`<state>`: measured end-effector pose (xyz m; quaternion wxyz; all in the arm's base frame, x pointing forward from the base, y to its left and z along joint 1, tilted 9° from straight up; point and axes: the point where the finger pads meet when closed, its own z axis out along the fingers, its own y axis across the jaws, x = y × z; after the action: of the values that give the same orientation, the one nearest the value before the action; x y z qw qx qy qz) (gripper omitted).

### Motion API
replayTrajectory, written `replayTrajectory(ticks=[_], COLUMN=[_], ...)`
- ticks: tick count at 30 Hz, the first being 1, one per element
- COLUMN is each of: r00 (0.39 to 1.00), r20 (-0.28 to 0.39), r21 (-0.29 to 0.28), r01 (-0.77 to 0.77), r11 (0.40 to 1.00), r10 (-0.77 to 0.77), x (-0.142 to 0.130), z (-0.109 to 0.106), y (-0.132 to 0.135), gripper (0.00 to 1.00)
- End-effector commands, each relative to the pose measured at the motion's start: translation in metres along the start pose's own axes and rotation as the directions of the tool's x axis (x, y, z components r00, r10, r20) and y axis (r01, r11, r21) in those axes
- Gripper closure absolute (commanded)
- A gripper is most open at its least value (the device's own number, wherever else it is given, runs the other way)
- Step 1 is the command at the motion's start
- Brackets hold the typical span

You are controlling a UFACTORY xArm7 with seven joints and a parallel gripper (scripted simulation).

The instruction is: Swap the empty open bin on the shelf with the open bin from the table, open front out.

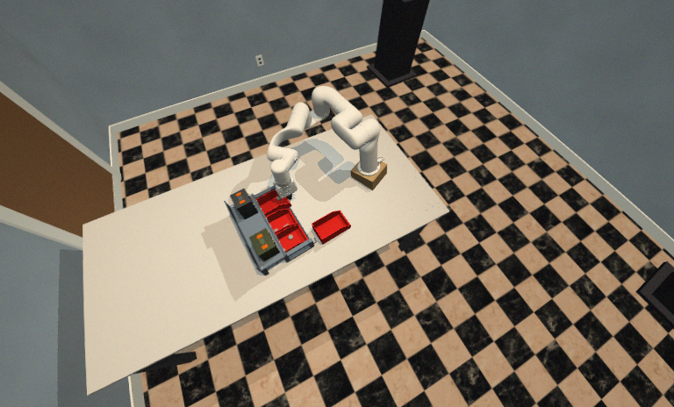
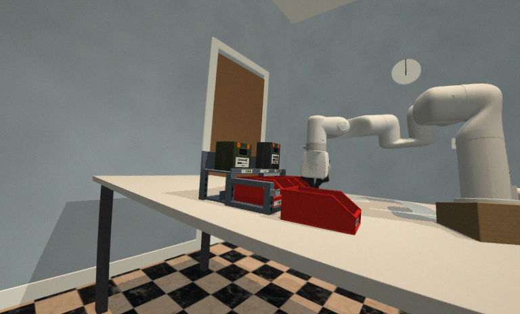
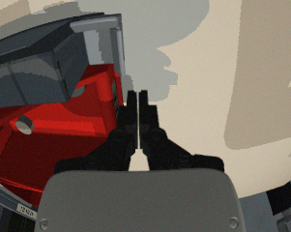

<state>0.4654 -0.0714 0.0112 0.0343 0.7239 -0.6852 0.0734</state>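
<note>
An empty red bin (image 1: 330,226) (image 2: 318,209) stands on its base on the table top, in front of the shelf. The grey shelf (image 1: 248,231) (image 2: 229,188) holds three red bins. The far-end bin (image 1: 271,203) (image 3: 58,150) shows grey round parts inside in the wrist view. Whether it sits level and fully behind the lip is not clear. My gripper (image 1: 290,197) (image 2: 315,185) (image 3: 137,103) is shut on nothing, fingers down, just outside that bin's front end. Any contact cannot be told. The middle bin (image 1: 279,219) and near-end bin (image 1: 297,242) (image 2: 249,193) face front.
On the shelf's upper board stand an olive box (image 1: 262,244) (image 2: 229,155) and a black box (image 1: 241,203) (image 2: 263,155). The robot's wooden base block (image 1: 369,176) (image 2: 456,220) is on the table. The empty bin stands close before the shelf's near end.
</note>
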Motion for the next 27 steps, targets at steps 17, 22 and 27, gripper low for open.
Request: replayTrajectory(ticks=[17, 22, 27], r00=[1.0, 1.0, 1.0], r20=[0.0, 0.0, 0.0], r21=[0.004, 0.004, 0.004], r01=[0.0, 0.0, 0.0], r11=[1.0, 1.0, 1.0], r10=[0.0, 0.0, 0.0], x=[0.0, 0.0, 0.0], z=[-0.002, -0.002, -0.002], y=[-0.023, -0.025, -0.027], gripper=[1.0, 1.0, 1.0])
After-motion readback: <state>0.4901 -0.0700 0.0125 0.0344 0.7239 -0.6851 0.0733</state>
